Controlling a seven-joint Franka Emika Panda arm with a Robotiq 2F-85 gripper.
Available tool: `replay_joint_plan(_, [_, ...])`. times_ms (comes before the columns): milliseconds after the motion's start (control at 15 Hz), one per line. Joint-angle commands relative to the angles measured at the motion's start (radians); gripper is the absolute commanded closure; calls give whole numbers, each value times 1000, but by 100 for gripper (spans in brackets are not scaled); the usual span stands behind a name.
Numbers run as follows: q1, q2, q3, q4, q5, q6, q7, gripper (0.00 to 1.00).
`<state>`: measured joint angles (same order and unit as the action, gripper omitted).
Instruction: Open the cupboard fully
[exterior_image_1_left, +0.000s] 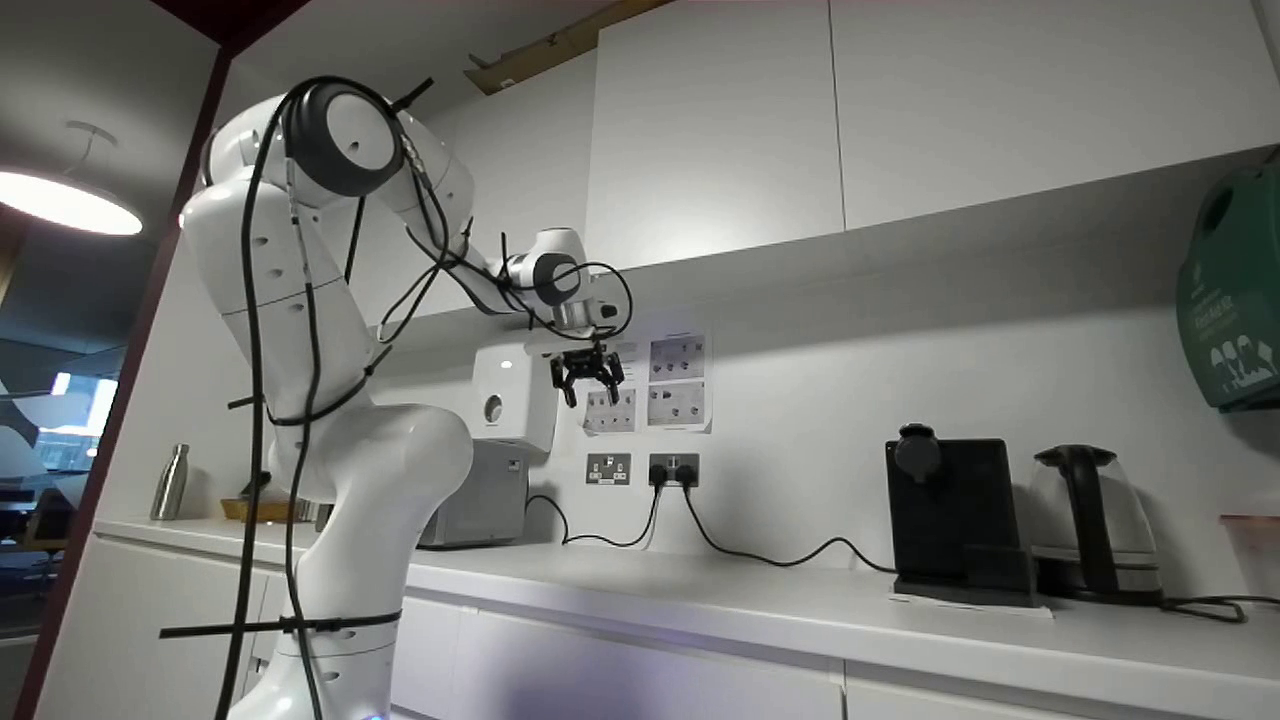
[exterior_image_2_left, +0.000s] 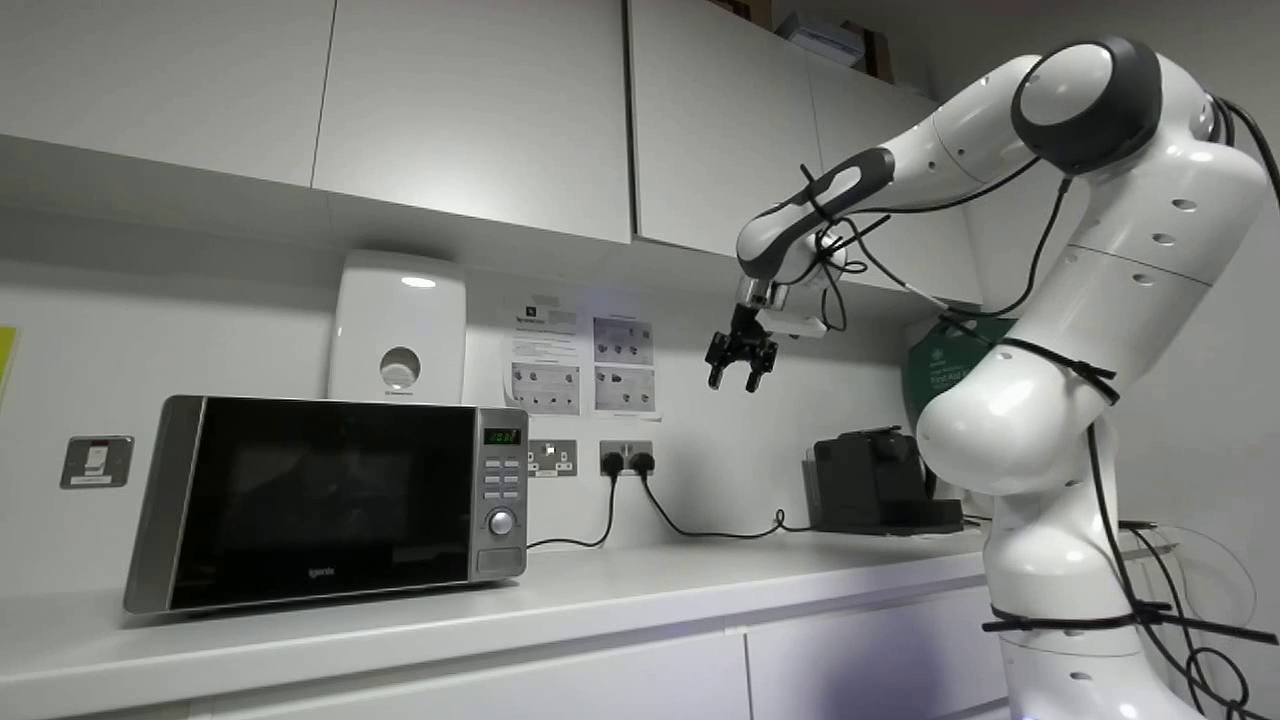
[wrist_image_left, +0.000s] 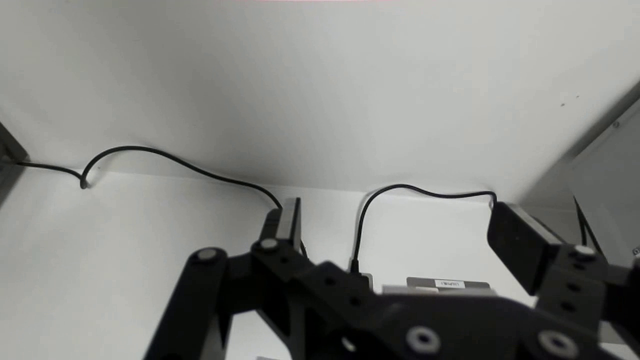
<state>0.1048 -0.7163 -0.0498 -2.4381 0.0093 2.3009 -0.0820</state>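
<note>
White wall cupboards run along the top in both exterior views. One cupboard door (exterior_image_1_left: 715, 130) (exterior_image_2_left: 720, 130) borders a dark gap that is wider than the other seams. Its edge seems to stand slightly proud of the neighbouring door (exterior_image_2_left: 480, 110), so it looks slightly ajar. My gripper (exterior_image_1_left: 593, 388) (exterior_image_2_left: 734, 375) points down below the level of the cupboard's lower edge, above the counter, apart from the doors. In the wrist view the fingers of the gripper (wrist_image_left: 395, 212) are wide apart with nothing between them. The cupboard doors are out of the wrist view.
A microwave (exterior_image_2_left: 330, 500) stands on the white counter (exterior_image_1_left: 700, 590), under a wall dispenser (exterior_image_2_left: 400, 320). A black coffee machine (exterior_image_1_left: 955, 520) and a kettle (exterior_image_1_left: 1095, 530) stand further along. A green first aid case (exterior_image_1_left: 1235, 300) hangs on the wall. Black cables (wrist_image_left: 215, 175) lie along the counter's back.
</note>
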Motion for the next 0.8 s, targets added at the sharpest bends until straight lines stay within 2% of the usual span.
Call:
replay_joint_plan(0, [-42, -61, 45, -25, -39, 83, 1, 0])
replay_joint_plan(400, [-136, -146, 153, -50, -161, 322, 75, 0])
replay_joint_plan(467, [-84, -111, 113, -20, -122, 253, 39, 0])
replay_joint_plan(733, [-90, -116, 120, -23, -125, 258, 47, 0])
